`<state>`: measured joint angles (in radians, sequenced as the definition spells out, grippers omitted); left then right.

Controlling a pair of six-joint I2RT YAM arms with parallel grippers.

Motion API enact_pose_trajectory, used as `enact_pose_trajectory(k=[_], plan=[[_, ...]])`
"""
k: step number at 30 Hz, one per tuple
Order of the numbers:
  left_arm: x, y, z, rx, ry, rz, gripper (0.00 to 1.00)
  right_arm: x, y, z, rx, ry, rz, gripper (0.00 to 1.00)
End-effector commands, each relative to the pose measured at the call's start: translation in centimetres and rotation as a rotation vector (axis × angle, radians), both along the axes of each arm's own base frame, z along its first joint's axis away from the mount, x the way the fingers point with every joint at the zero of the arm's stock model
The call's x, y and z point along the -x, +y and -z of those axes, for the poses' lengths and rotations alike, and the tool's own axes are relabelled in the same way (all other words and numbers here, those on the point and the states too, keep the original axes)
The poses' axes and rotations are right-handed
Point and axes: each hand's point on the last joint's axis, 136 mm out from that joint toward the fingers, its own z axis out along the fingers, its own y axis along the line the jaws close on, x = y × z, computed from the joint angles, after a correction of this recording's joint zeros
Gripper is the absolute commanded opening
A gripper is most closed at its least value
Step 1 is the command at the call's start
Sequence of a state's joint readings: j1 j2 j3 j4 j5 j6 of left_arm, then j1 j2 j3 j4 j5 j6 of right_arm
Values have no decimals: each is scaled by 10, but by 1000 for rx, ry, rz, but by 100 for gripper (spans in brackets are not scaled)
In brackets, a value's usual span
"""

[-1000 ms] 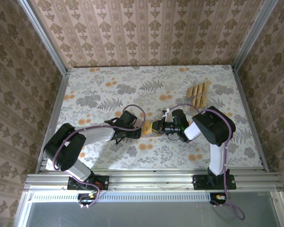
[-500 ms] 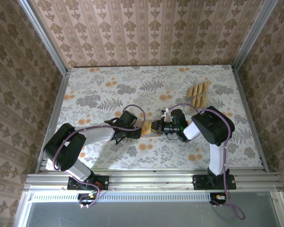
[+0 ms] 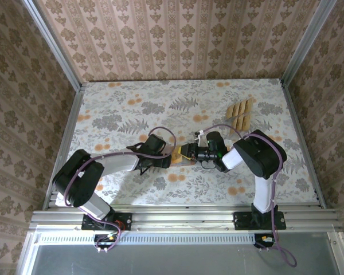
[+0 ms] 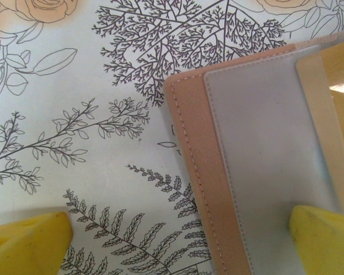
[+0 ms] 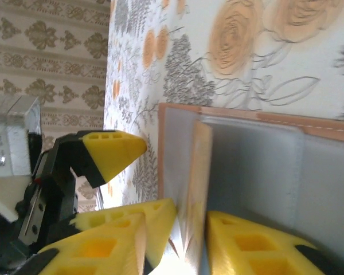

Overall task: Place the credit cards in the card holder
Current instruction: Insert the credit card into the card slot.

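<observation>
Two arms: both reach inward and meet near the middle of the table (image 3: 103, 109), a little toward its near edge.
Card holder: the card holder (image 3: 180, 157) lies opened flat on the table between the two pincers, its grey pocket panel (image 4: 264, 154) facing up inside the salmon-brown border.
Left pincer: the left pincer (image 4: 175, 243) is spread wide. One yellow fingertip (image 4: 324, 240) sits over the grey panel and the other is over bare table beside the holder's stitched edge. Whether the fingertip presses the panel cannot be told.
Right pincer: the right pincer (image 5: 189, 229) is partly open around the card (image 5: 196, 183), one yellow finger beside each face.
Card between the fingers: tan, standing on edge, its lower edge against the grey pocket of the holder.
Credit cards: the other credit cards (image 3: 241, 114) lie in a fanned row near the table's right edge, toward the far right corner, well apart from the holder.
</observation>
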<state>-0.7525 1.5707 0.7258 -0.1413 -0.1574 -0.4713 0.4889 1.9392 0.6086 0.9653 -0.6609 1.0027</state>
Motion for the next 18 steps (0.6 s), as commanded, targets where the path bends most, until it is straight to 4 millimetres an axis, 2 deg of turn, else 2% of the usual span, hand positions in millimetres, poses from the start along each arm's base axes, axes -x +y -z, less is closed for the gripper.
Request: enact_pose_trajectory(k=[1,5,8,18], plan=[[13,14,17,-37,54,-19,100,10,-14,31,112,107,38,45],[13,13,15,-28,49,-21,100,10,-15,26,128,99,39,63],[13,14,14,-21,44,-24,100,9,-17,19,143,86,41,73],[11,17,8,21,35,-39,100,3,-20,-13,223,38,18,83]])
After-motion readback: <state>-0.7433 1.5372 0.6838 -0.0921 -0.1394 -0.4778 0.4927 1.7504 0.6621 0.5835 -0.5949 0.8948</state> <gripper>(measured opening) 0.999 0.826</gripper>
